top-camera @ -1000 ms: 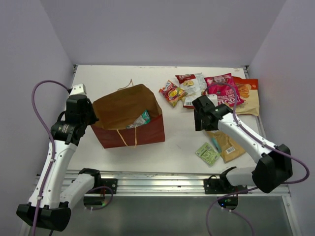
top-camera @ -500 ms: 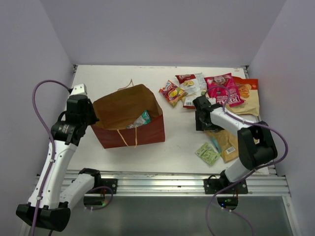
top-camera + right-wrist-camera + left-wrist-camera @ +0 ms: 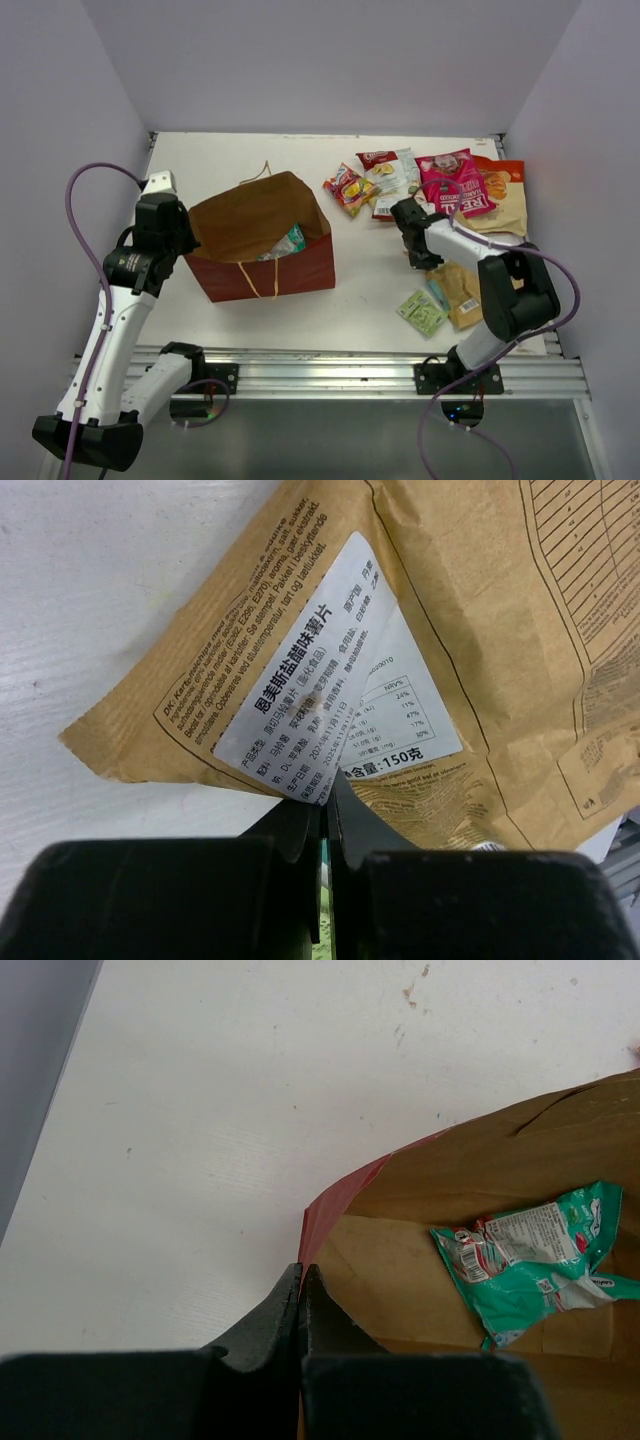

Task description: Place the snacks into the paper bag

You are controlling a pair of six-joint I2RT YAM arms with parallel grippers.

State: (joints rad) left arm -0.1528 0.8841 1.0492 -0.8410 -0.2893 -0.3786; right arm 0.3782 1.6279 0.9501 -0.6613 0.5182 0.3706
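You had L gripper point(image 3: 301, 1278) clamped on bag point(image 3: 345, 1186) rim to prop mouth open; R gripper point(image 3: 324, 815) pinched tan pouch point(image 3: 480, 630) edge, prob for the lift.

paper bag point(image 3: 270, 275): matt creased paper | teal packet point(image 3: 530, 1260): glossy crinkled film | kraft pouch point(image 3: 470, 600): matt paper, smooth white label point(image 3: 330, 720) | table point(image 3: 370, 290): matt white

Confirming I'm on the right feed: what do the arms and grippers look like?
White shells, black joints on left arm and right arm, a purple cable along each. Matte black left gripper and right gripper, tapering toward the tips.
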